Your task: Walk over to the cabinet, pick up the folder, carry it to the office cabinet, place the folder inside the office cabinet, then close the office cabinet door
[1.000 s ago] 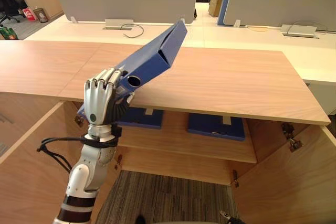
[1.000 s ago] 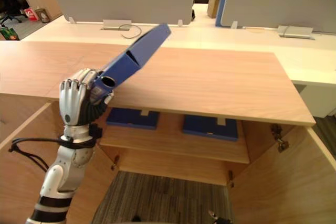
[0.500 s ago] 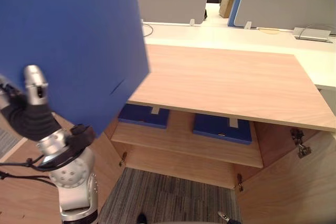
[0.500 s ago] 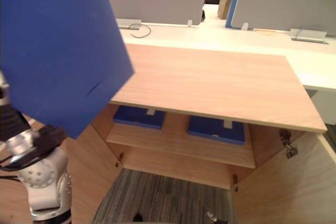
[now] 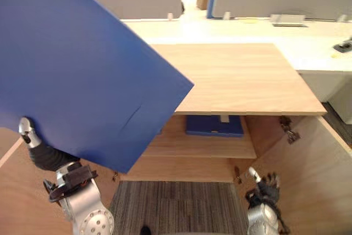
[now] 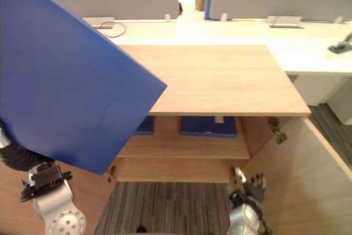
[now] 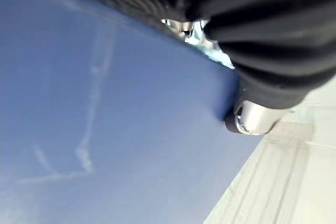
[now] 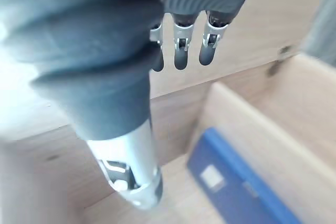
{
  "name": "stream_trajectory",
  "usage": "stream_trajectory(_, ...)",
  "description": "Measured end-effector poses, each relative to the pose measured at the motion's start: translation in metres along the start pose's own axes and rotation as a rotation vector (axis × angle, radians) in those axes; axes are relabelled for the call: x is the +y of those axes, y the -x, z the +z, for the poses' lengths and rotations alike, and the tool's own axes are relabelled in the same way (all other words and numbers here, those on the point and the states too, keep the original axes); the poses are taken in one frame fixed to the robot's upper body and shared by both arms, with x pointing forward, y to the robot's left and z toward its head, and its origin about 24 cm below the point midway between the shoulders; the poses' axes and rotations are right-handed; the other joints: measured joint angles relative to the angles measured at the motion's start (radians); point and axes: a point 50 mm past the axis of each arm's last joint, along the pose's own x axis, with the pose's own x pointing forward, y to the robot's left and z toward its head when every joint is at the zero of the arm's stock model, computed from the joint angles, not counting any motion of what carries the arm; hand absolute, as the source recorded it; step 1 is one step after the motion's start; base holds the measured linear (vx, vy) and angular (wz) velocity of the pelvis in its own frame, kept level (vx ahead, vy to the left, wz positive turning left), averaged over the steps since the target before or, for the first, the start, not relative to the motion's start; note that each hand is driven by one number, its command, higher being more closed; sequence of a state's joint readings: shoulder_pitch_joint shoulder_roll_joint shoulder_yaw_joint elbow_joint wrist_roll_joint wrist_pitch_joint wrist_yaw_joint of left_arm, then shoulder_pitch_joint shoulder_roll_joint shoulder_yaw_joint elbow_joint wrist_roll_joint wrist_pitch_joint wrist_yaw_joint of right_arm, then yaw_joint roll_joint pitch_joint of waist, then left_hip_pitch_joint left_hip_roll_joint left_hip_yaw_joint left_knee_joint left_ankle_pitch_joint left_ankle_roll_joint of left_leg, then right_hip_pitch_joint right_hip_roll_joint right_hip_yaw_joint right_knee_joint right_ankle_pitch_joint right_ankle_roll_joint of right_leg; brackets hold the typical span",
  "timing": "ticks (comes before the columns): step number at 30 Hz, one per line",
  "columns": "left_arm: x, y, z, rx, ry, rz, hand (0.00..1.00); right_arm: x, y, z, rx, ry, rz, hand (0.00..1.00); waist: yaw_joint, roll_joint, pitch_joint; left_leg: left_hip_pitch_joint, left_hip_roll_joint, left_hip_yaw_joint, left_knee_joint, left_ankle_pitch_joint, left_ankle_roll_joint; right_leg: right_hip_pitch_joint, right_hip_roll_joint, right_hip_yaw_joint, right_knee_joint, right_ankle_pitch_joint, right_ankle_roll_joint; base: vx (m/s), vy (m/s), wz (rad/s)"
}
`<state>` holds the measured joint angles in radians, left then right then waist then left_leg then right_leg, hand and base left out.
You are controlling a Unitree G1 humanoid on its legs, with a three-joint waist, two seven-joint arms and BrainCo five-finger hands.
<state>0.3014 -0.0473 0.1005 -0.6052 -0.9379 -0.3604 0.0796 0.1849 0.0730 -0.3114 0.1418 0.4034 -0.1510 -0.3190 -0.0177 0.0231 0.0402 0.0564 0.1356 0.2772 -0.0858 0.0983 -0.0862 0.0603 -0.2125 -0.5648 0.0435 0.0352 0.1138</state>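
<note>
One blue folder (image 5: 82,75) is raised in front of the open office cabinet's (image 5: 242,75) left edge, pinched by the left hand (image 5: 44,155), whose thumb (image 7: 251,120) presses on its cover. The right hand (image 5: 268,188) hangs low beside the open right door (image 5: 324,174), fingers (image 8: 178,51) straight and loose.

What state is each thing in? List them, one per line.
folder: raised, tilted, in the left hand
left hand: gripping the folder
right hand: low by the right door, fingers straight, holding nothing
cabinet: both doors open
shelf folders: lying flat inside the cabinet
</note>
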Motion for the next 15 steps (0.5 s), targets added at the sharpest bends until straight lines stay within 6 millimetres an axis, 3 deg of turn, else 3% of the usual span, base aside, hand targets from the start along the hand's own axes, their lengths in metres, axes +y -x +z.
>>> stream_trajectory(1,0.001,0.002,-0.001,0.015,-0.011,0.006,1.0,0.009,0.003,0.026,-0.117,-0.003,0.035,0.0,-0.001,0.001,0.001,0.002,0.0,0.01,0.0,-0.002,-0.001,-0.004,0.0,0.009,0.0,0.002,0.0,-0.01,0.013,-0.31)
stream_trajectory(5,0.008,0.006,0.006,0.008,-0.118,0.027,1.0,0.031,0.023,0.099,-0.482,0.043,0.098,0.0,-0.01,0.001,0.006,0.027,0.004,0.047,0.005,-0.019,-0.003,-0.005,0.004,0.048,0.0,0.003,0.0,0.0,0.005,-0.28)
stream_trajectory(8,0.009,0.005,0.013,-0.02,-0.203,0.019,1.0,0.036,0.037,0.127,-0.655,0.108,0.078,0.0,-0.015,0.002,0.006,0.033,0.003,0.057,0.008,-0.027,-0.004,-0.009,0.004,0.058,-0.001,0.003,0.001,0.0,-0.001,-0.13)
stream_trajectory(15,0.011,-0.002,0.022,-0.071,-0.256,0.01,1.0,0.06,0.043,0.149,-0.764,0.045,0.174,0.0,-0.016,0.011,0.012,0.033,0.004,0.071,0.032,-0.046,-0.002,-0.01,0.004,0.078,-0.001,0.004,0.001,0.0,-0.001,-0.08)
